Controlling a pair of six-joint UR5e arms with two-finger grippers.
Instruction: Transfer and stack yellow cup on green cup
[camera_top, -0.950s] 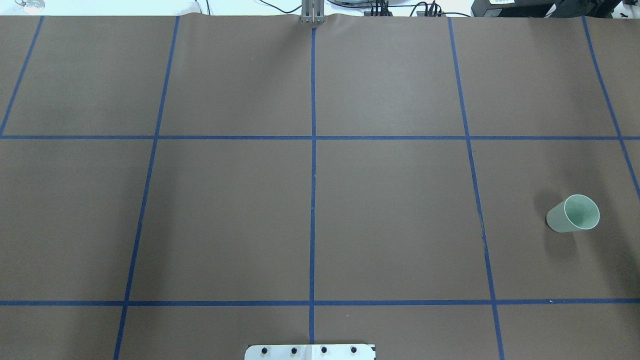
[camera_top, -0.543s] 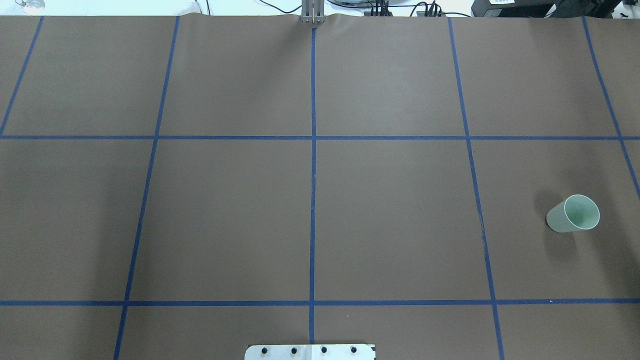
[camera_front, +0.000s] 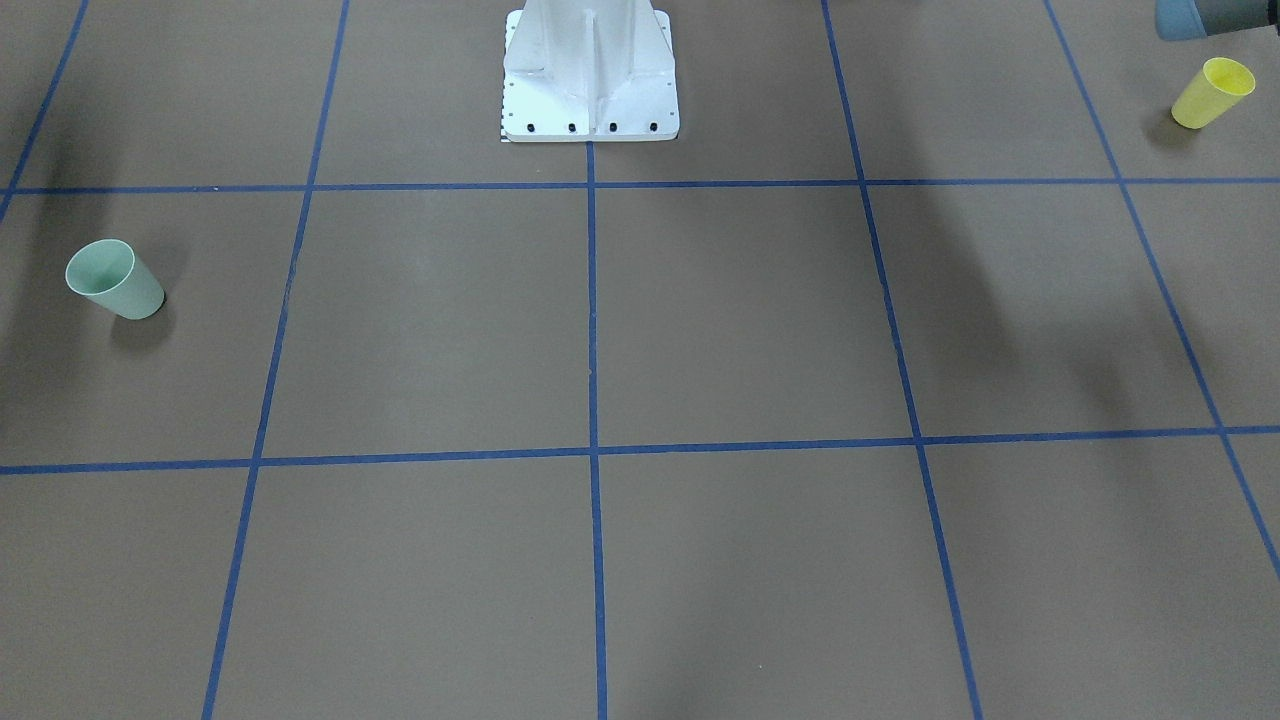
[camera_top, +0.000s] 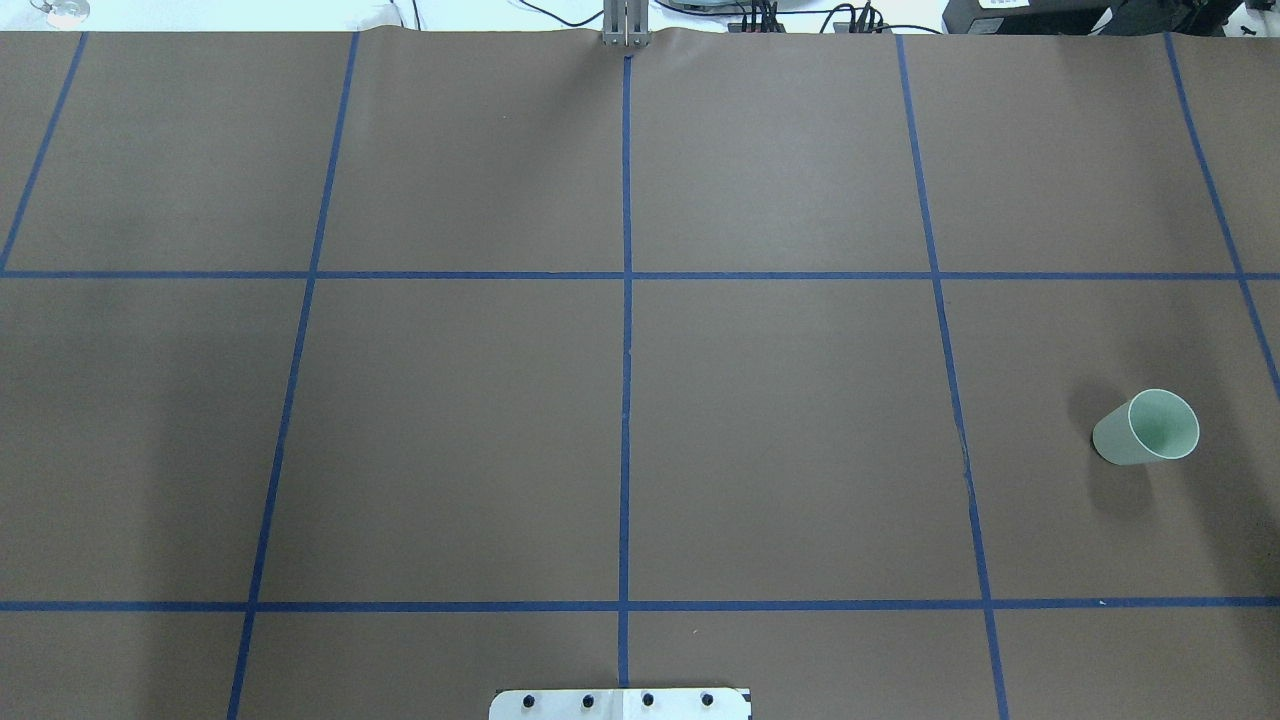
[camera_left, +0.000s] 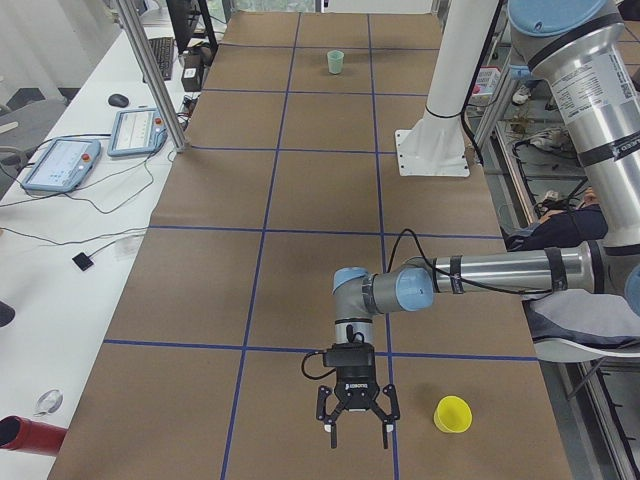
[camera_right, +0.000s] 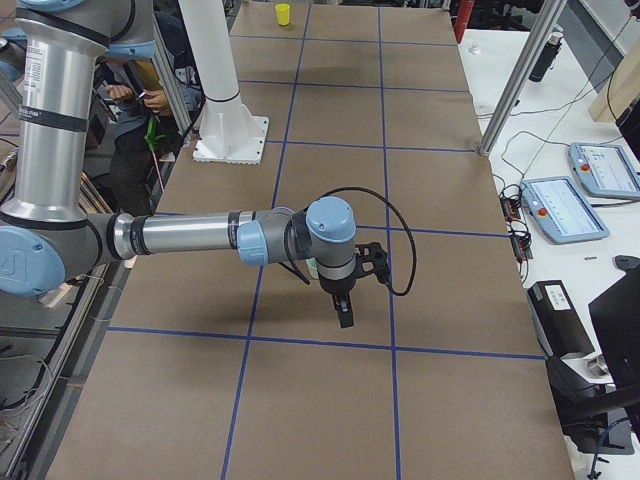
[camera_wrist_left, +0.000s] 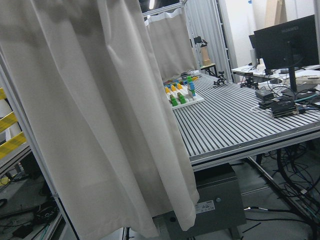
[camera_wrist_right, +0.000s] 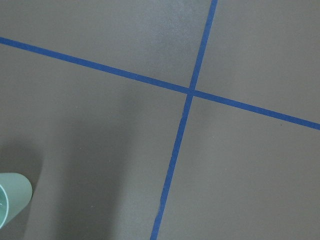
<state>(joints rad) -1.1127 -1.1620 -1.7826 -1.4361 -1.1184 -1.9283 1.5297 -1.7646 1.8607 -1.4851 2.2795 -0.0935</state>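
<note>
The yellow cup (camera_front: 1212, 92) stands upright near the table's corner on my left side; it also shows in the exterior left view (camera_left: 452, 414) and far off in the exterior right view (camera_right: 283, 13). The green cup (camera_top: 1147, 428) stands upright on my right side, also seen in the front-facing view (camera_front: 113, 280) and at the edge of the right wrist view (camera_wrist_right: 12, 197). My left gripper (camera_left: 357, 432) points nearly sideways over the table, a short way beside the yellow cup. My right gripper (camera_right: 346, 318) hangs well above the table, close to the green cup. The left one is open; I cannot tell whether the right one is open or shut.
The brown table cover (camera_top: 780, 420) carries a grid of blue tape lines. The white robot base (camera_front: 590, 80) stands at the middle of the near edge. Monitors and pendants lie on the side bench (camera_left: 70, 160). The left wrist view shows only a curtain and the room.
</note>
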